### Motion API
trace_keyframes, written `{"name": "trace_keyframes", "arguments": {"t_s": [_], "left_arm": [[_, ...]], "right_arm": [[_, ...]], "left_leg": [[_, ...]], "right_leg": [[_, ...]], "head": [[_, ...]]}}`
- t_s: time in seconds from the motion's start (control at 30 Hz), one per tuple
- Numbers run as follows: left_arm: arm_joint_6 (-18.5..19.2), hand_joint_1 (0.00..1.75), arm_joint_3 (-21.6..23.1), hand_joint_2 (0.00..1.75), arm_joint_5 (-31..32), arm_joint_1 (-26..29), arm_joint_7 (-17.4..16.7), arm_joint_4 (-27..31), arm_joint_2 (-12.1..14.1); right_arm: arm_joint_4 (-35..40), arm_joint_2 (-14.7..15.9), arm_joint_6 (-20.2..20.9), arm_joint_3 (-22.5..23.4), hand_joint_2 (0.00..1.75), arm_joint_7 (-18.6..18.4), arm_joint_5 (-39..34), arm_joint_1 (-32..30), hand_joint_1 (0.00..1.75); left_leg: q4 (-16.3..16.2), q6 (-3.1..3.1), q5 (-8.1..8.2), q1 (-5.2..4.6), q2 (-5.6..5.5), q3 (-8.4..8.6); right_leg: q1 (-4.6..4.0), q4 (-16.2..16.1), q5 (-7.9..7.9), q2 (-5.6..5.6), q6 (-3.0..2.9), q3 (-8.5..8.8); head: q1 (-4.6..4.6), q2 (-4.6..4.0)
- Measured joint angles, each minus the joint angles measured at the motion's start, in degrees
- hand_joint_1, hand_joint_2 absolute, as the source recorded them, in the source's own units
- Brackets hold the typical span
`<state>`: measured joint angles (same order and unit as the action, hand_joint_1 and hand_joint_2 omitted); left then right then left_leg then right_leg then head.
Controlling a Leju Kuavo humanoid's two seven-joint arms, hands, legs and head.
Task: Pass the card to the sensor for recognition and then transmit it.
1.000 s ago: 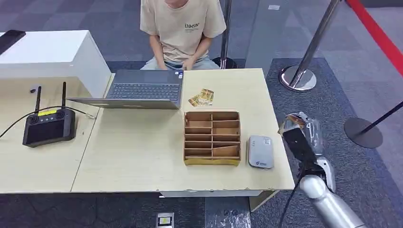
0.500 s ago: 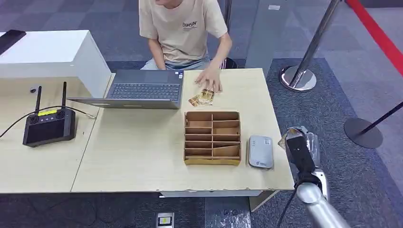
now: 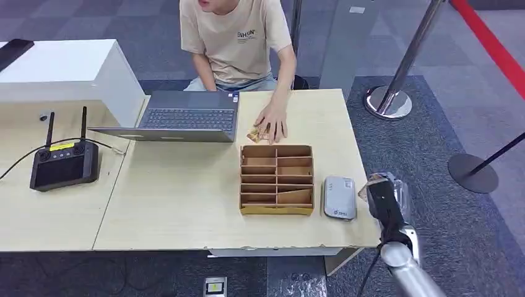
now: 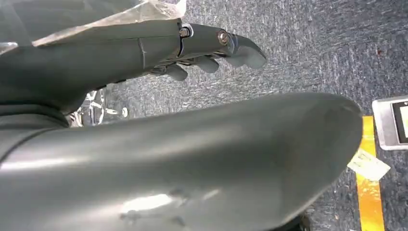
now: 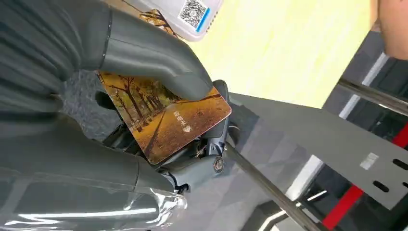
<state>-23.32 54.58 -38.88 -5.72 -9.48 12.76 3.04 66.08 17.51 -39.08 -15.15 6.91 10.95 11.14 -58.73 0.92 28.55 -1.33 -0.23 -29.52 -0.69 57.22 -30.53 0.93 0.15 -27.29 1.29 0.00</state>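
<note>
My right hand [image 3: 387,201] hovers at the table's right edge, just right of the grey-white sensor [image 3: 340,197]. It pinches a card [image 5: 168,120] printed with golden autumn trees between the thumb and the fingers; in the head view a corner of the card [image 3: 373,180] peeks out above the hand. The sensor's QR label [image 5: 192,10] lies close beyond the thumb. My left hand [image 4: 207,53] hangs over blue-grey carpet, fingers loosely apart and holding nothing.
A wooden divided box [image 3: 277,179] stands left of the sensor. A seated person rests a hand [image 3: 272,120] on loose cards [image 3: 255,133] beside a laptop [image 3: 186,114]. A black controller [image 3: 64,164] lies far left. Stanchion bases [image 3: 390,102] [image 3: 473,173] stand right of the table.
My right hand has dropped lower and come in closer beside the sensor, still holding the card. The person's hand has reached out and settled on the loose cards.
</note>
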Motion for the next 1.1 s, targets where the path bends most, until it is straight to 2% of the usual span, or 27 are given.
{"name": "trace_keyframes", "arguments": {"t_s": [0.2, 0.33, 0.73, 1.1], "left_arm": [[0.11, 0.0, 0.0, 0.0, -0.31, -0.08, -0.5, 0.0, -0.13], [0.09, 0.0, 0.18, 0.0, -0.31, -0.16, -0.48, 0.0, -0.2], [0.68, 0.0, 0.42, 0.0, -0.31, -0.2, -0.48, 0.0, -0.35], [0.85, 0.0, 0.44, 0.0, -0.28, -0.19, -0.48, 0.0, -0.37]], "right_arm": [[-3.98, -2.49, 0.78, -0.17, 1.75, 3.95, -4.15, 0.68, 1.75], [-6.48, -4.32, 1.29, -0.48, 1.75, 5.0, -5.42, 1.55, 1.75], [-10.12, -7.94, 2.4, -1.66, 1.75, 5.4, -6.47, 4.11, 1.75], [-11.91, -9.33, 2.95, -1.86, 1.75, 5.44, -6.65, 5.12, 1.75]], "left_leg": [[0.0, 0.0, 0.0, 0.0, 0.0, 0.0], [0.0, 0.0, 0.0, 0.01, -0.01, 0.0], [0.0, -0.01, -0.01, 0.01, 0.01, 0.02], [0.0, -0.01, -0.01, 0.01, 0.01, 0.04]], "right_leg": [[0.0, 0.01, 0.0, 0.0, 0.0, 0.0], [-0.01, 0.01, 0.0, 0.0, 0.0, 0.0], [-0.01, 0.01, 0.0, 0.0, 0.0, 0.02], [-0.01, 0.01, 0.01, 0.0, 0.0, 0.04]], "head": [[-0.02, 0.0], [-0.02, 0.0], [-0.02, 0.0], [-0.02, 0.0]]}}
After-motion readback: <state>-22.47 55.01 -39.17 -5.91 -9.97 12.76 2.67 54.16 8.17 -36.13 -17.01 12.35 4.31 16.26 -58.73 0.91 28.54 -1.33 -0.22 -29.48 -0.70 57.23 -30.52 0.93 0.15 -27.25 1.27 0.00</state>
